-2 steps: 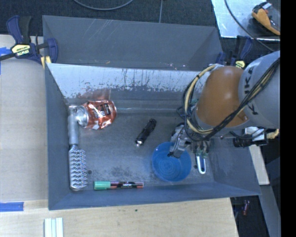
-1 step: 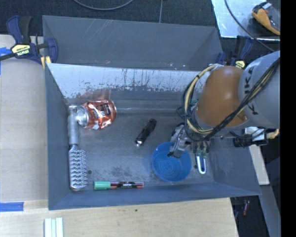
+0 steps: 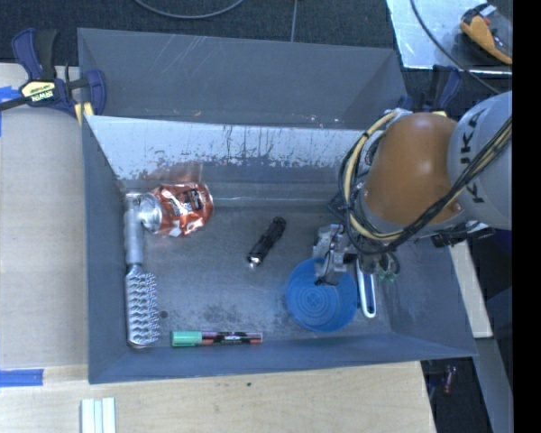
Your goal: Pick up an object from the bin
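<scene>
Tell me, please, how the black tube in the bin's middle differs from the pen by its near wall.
The black tube is short, thick and slanted; the pen is longer, thinner and runs left to right. The tube is mostly black; the pen has a green end. Both lie flat.

The bin (image 3: pixel 252 88) is dull grey sheet metal, matt, its back wall streaked and scuffed with dark rubbed marks. The crushed red can (image 3: pixel 178 209) is thin glossy metal, creased, with a bright bare end. The hairbrush (image 3: pixel 141 287) looks silvery and shiny, its bristle head rough. The blue disc (image 3: pixel 317 307) looks like smooth plastic with fine ringed ridges. The black cylinder (image 3: pixel 267 242) is smooth with a slight sheen. The arm's orange cover (image 3: pixel 413 174) is smooth and glossy.
</scene>
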Controlling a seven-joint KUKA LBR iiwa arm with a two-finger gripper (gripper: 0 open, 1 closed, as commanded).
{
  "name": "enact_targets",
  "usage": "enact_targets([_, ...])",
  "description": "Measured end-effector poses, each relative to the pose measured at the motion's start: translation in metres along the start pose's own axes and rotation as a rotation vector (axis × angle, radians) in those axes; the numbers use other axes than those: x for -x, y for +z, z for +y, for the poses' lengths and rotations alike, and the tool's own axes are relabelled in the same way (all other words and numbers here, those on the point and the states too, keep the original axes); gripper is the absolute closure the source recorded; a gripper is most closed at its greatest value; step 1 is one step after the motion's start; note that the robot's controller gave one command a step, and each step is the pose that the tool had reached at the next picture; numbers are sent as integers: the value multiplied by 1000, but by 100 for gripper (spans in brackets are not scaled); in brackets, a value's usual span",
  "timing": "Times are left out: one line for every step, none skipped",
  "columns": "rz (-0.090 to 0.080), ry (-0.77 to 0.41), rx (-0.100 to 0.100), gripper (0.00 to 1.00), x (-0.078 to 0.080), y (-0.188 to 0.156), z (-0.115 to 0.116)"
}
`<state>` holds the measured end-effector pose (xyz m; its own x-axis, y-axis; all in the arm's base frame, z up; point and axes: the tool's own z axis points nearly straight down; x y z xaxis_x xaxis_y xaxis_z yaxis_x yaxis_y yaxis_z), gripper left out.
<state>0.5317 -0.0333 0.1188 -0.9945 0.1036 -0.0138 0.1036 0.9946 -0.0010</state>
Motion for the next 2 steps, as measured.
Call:
enact_targets([3,196,0,100,-3,5,4])
enact_targets([-1,-19,-1,100,-8,-8,0])
